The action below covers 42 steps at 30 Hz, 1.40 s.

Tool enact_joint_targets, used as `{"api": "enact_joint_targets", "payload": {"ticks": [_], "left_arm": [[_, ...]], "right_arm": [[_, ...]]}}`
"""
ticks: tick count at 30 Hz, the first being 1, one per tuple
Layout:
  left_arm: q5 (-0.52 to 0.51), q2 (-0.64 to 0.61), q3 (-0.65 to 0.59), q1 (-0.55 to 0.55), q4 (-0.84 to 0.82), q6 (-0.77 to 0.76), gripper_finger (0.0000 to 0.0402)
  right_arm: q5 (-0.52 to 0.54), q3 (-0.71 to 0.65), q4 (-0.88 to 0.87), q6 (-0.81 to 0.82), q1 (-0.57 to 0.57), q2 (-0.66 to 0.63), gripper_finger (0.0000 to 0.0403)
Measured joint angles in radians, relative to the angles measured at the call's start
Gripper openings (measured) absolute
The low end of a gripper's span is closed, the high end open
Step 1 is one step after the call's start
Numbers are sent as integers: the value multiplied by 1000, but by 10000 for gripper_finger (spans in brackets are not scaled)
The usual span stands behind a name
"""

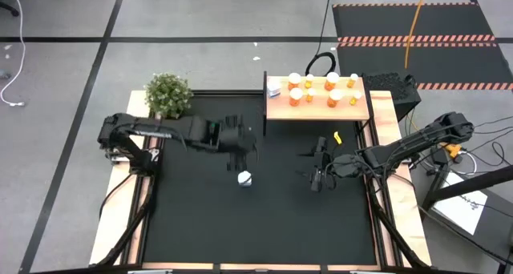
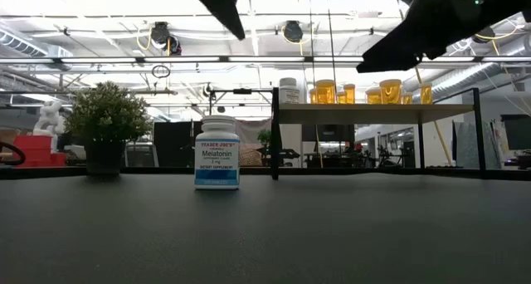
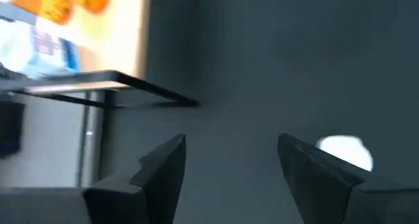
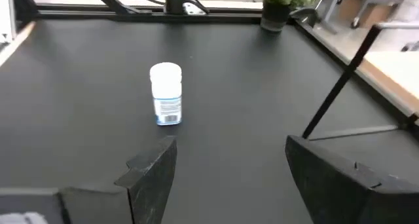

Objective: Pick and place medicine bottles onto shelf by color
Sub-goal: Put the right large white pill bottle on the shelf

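On the black counter (image 1: 264,226) one white bottle (image 1: 244,179) is left at centre; the other bottles (image 1: 321,91) are placed on the shelf (image 1: 317,110). Both the left tool (image 1: 240,159) and the right tool (image 1: 317,163) are held open and empty.

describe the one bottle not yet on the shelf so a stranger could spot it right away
Start at the black table mat. Near its middle, just beyond the left gripper, one white bottle stands alone, upright, with a blue Melatonin label. Every other bottle sits on the light-wood shelf.
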Motion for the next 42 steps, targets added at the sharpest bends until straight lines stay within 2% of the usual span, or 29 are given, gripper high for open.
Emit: {"api": "enact_joint_targets", "payload": {"ticks": [5,8,10,11,14,18,21,24,27,33,38,42], "left_arm": [[-36,-33,-220,-104,193,-139,244],[-203,-31,-304,-143,344,-119,244],[-248,-33,-331,-127,463,-53,243],[-228,-33,-339,-108,507,-11,243],[-75,-32,-344,-19,645,107,231],[89,-33,-340,141,788,228,191],[261,-25,-335,268,886,240,154],[395,11,-333,377,968,210,120],[448,69,-331,445,1006,182,91],[469,176,-269,498,979,203,52],[446,179,-235,499,964,233,36],[421,171,-180,518,865,242,37]], "right_arm": [[9,0,-2,78,33,7,279],[52,0,22,101,45,27,279],[60,0,27,101,47,43,279],[60,0,33,101,46,51,279],[60,0,39,101,46,67,279],[61,0,39,97,46,72,279],[67,0,39,82,46,72,279],[123,0,40,51,46,72,279],[184,0,44,9,39,72,279],[189,0,85,-72,1,72,279],[188,0,85,-110,-34,72,279],[187,0,85,-136,-55,72,279]]}}
